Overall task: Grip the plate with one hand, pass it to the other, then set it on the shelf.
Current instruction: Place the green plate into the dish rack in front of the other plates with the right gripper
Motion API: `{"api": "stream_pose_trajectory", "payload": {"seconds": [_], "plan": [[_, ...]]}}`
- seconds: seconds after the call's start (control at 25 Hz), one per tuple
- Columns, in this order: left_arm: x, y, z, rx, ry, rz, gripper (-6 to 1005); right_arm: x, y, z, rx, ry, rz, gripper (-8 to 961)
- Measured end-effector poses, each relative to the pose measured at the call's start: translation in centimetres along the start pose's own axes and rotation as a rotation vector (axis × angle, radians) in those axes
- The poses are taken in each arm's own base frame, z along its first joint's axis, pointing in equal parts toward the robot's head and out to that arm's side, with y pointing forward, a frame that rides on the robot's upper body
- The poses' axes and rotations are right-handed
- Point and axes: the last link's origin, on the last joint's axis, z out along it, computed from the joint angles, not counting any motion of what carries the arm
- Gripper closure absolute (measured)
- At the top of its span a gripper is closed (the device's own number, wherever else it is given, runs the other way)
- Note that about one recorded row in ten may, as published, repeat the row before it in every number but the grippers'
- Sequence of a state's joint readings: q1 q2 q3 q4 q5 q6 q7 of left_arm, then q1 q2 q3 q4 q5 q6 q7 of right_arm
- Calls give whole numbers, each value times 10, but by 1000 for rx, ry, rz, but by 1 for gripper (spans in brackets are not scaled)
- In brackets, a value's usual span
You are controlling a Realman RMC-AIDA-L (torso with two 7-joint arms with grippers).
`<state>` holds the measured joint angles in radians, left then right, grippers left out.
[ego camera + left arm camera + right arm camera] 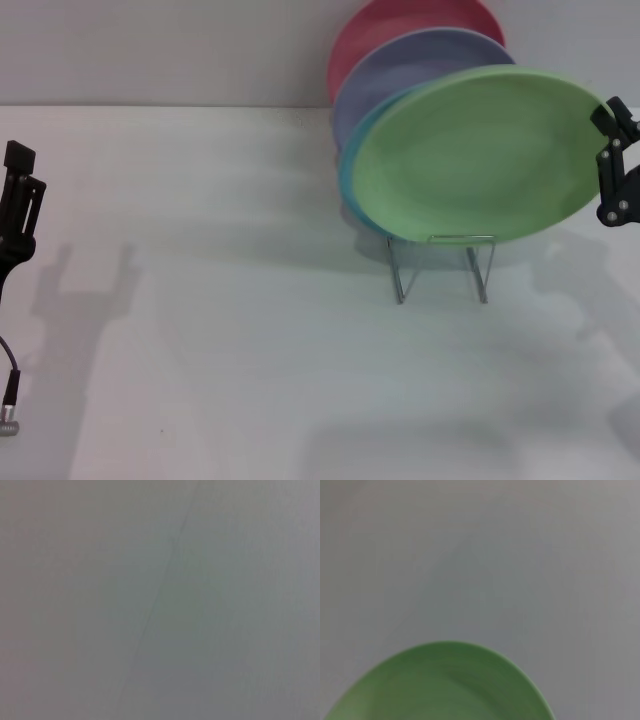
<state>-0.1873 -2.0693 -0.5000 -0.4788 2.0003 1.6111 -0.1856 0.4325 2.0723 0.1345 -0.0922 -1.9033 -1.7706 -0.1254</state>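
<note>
From the head camera I see the green plate (pixel 478 155) held tilted at the front of the rack (pixel 443 266), in front of a turquoise plate (pixel 350 165), with a lavender plate (pixel 400 70) and a pink plate (pixel 385 30) behind it — the rack is on the white table (pixel 220 330). My right gripper (pixel 612 165) sits at the green plate's right rim, its fingers clamped on the rim. My left gripper (pixel 18 205) hangs well apart at the table's left edge, pointing up, holding nothing; I cannot tell its finger state. The left wrist camera shows only a blank grey surface with a faint slanting line. The right wrist camera shows the curved edge of the green plate (pixel 445 685) close up against the pale wall (pixel 480 555) — no fingers in sight there.
</note>
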Motion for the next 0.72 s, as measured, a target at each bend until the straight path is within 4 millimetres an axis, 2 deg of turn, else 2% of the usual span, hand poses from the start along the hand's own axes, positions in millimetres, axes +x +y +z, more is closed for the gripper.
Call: {"api": "stream_pose_trajectory", "payload": {"seconds": [0.72], "plan": [[0,0,2,-5,2,-9,192,14,7,-6,-59,105,-10,932]]}}
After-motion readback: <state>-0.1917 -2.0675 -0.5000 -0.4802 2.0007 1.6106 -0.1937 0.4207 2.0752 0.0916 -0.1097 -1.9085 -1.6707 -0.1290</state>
